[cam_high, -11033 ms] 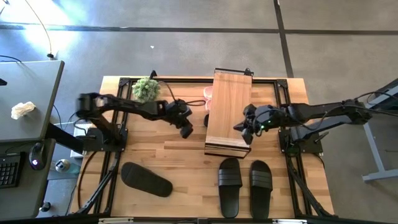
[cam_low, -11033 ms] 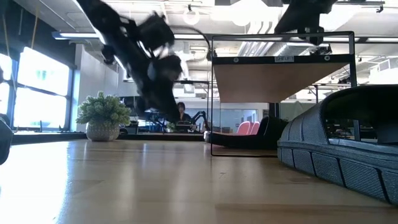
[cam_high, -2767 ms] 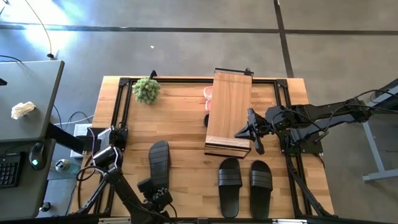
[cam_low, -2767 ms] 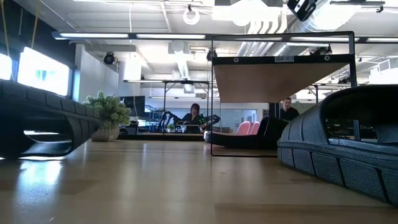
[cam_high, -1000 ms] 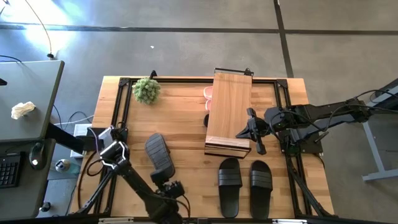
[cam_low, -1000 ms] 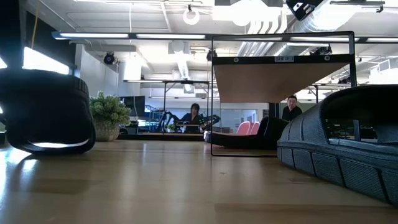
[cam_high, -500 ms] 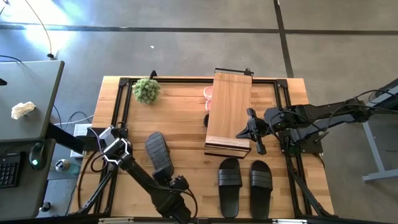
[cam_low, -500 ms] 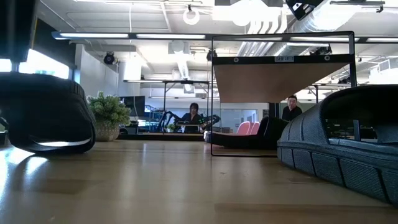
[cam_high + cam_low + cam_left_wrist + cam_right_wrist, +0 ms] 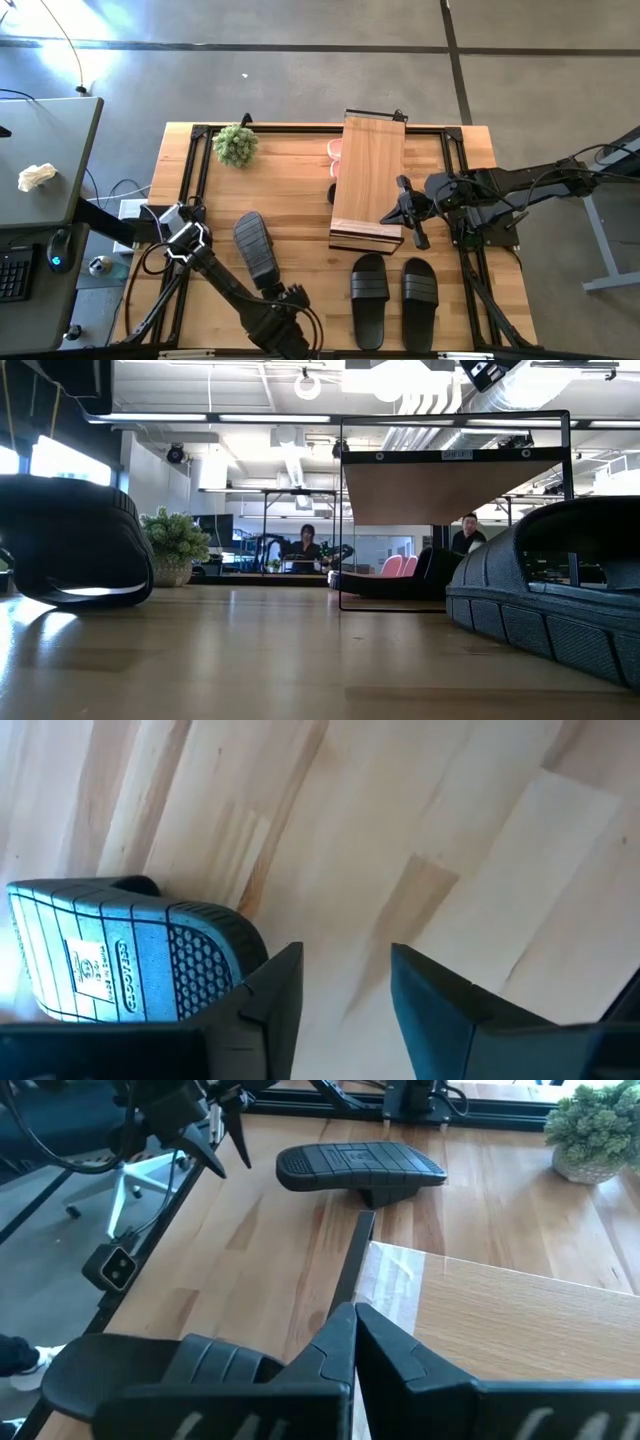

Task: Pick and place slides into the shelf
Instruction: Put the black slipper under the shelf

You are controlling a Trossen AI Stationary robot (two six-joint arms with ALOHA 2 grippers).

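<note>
A black slide [image 9: 257,250] [image 9: 130,955] lies upside down left of the shelf [image 9: 368,180], ridged sole up and strap on the table [image 9: 300,205]. My left gripper [image 9: 288,298] [image 9: 345,960] hovers open just past the slide's near end, with bare wood between its fingers. Two more black slides [image 9: 370,298] [image 9: 419,294] lie side by side near the front edge. Pink slides [image 9: 335,150] and another black one [image 9: 332,192] peek out from under the shelf's left side. My right gripper [image 9: 392,213] [image 9: 353,1320] is shut and hangs over the shelf's right edge.
A small potted plant [image 9: 235,145] stands at the table's far left corner. Black frame rails [image 9: 190,180] run along the table's sides. Bare wood lies between the upturned slide and the shelf. People show in the room beyond, in the low view.
My left gripper has risen and moved well toward the table's front edge, near the upturned black slide's near end. The slide has turned to point more toward the front edge and lies a little farther from it.
</note>
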